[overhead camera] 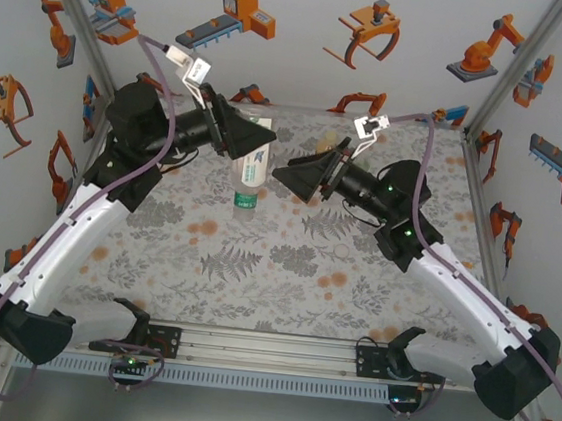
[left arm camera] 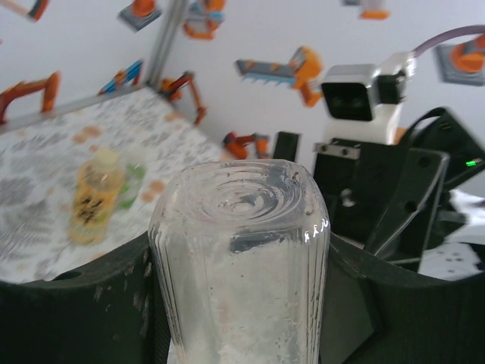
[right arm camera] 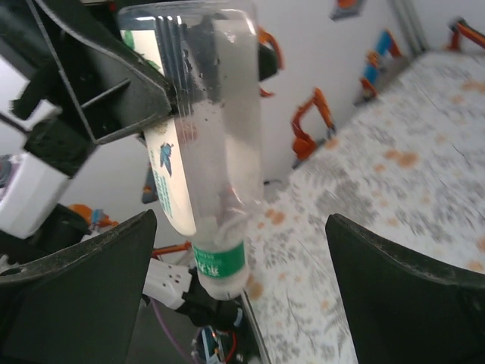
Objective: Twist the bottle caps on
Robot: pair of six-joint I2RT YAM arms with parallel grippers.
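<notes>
The left gripper (overhead camera: 251, 137) is clamped on the base end of the clear green-label bottle (overhead camera: 252, 172). Its white label shows a blue-green mark (right arm camera: 165, 158), and the white writing on the green neck band (right arm camera: 220, 259) is unreadable. The right gripper (overhead camera: 292, 175) gapes wide just beside it, holding nothing.

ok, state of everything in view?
left gripper: shut on the green-label bottle.
green-label bottle: held by its body, neck end free; capped or not, unclear.
right gripper: open, holding nothing.
amber bottle: upright on the table, blurred; cap unclear.
</notes>
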